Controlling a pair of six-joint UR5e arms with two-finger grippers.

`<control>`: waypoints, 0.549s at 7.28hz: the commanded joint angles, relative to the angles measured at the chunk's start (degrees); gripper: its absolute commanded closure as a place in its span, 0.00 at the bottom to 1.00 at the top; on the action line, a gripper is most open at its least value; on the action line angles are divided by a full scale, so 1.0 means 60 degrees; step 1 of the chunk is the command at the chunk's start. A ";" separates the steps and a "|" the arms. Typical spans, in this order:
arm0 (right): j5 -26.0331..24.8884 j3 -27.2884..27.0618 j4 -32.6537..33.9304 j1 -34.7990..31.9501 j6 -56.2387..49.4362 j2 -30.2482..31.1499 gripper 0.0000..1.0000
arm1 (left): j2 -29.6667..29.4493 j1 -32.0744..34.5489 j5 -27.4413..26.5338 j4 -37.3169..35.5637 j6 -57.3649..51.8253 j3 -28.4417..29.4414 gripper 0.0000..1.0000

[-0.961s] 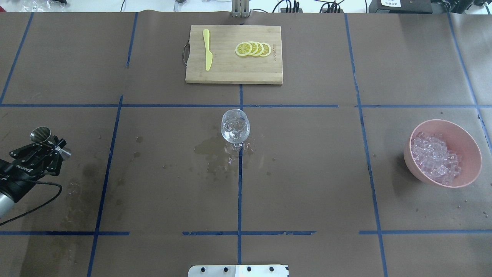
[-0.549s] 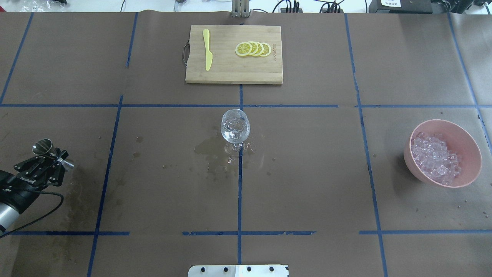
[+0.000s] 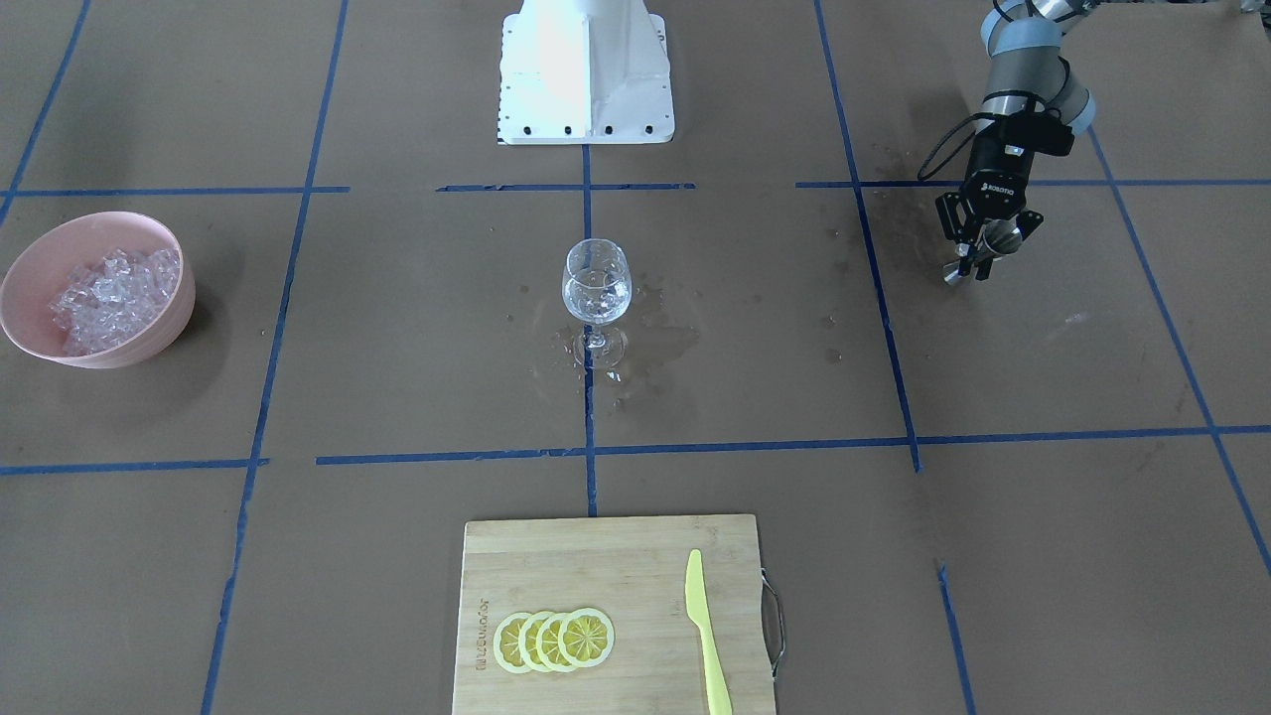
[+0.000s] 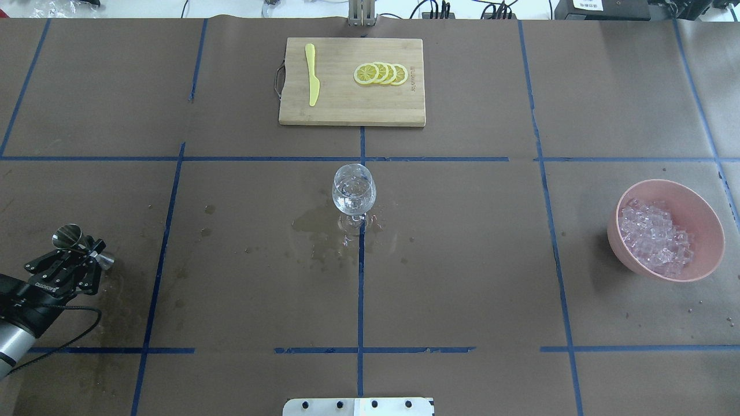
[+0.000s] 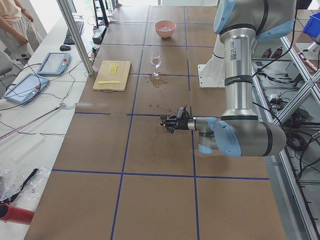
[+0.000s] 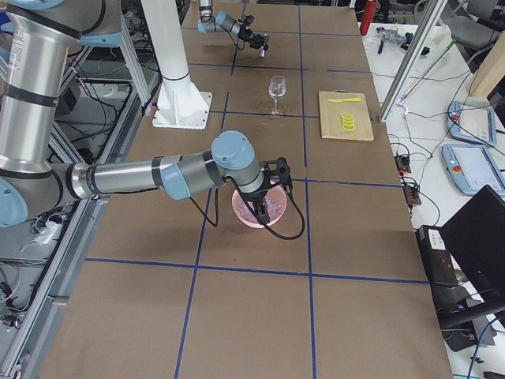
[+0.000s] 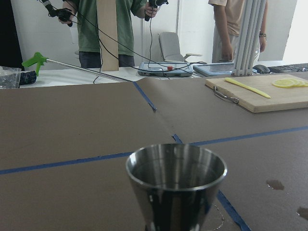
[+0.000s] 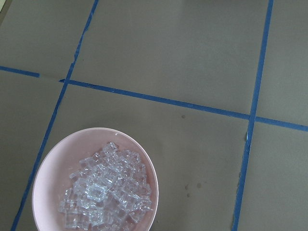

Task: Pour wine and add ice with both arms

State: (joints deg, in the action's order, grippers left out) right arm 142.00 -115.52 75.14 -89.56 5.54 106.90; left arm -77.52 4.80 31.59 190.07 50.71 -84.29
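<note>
My left gripper [image 4: 85,249] is shut on a steel jigger [image 4: 66,237] and holds it upright, low over the table's far left; the jigger is in the lower middle of the left wrist view [image 7: 175,187]. A wine glass [image 4: 354,190] stands upright at the table's centre with a little clear liquid, hard to see. Ice cubes [image 4: 656,238] fill a pink bowl [image 4: 702,209] at the right. My right gripper [image 6: 267,189] hangs high above that bowl and shows only in the exterior right view; it is open. Its wrist view looks down on the ice [image 8: 108,190].
A wooden cutting board [image 4: 347,110] with lemon slices [image 4: 380,74] and a yellow knife [image 4: 312,75] lies at the far centre. A wet patch [image 4: 318,228] spreads beside the glass foot, and damp stains [image 4: 115,289] lie near the left gripper. The white pedestal [image 3: 584,70] stands at the robot's edge.
My left gripper has drawn back toward the robot's side with the jigger in it. The glass, the bowl and the board have not moved.
</note>
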 commanded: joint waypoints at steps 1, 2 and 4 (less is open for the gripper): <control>0.0005 -0.0010 0.0000 0.0000 0.0000 0.0054 0.00 | 0.0000 -0.0476 -0.0621 -0.0008 0.0000 0.0102 1.00; 0.0005 -0.0010 0.0000 0.0000 0.0000 0.0068 0.00 | 0.0000 -0.0506 -0.0622 0.0006 0.0029 0.0117 1.00; 0.0005 -0.0024 0.0000 0.0000 0.0000 0.0098 0.00 | 0.0000 -0.0565 -0.0622 0.0006 0.0059 0.0161 1.00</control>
State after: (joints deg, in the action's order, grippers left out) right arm 142.03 -115.61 75.15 -89.56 5.54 107.38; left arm -77.52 1.67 27.93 190.10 50.99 -83.43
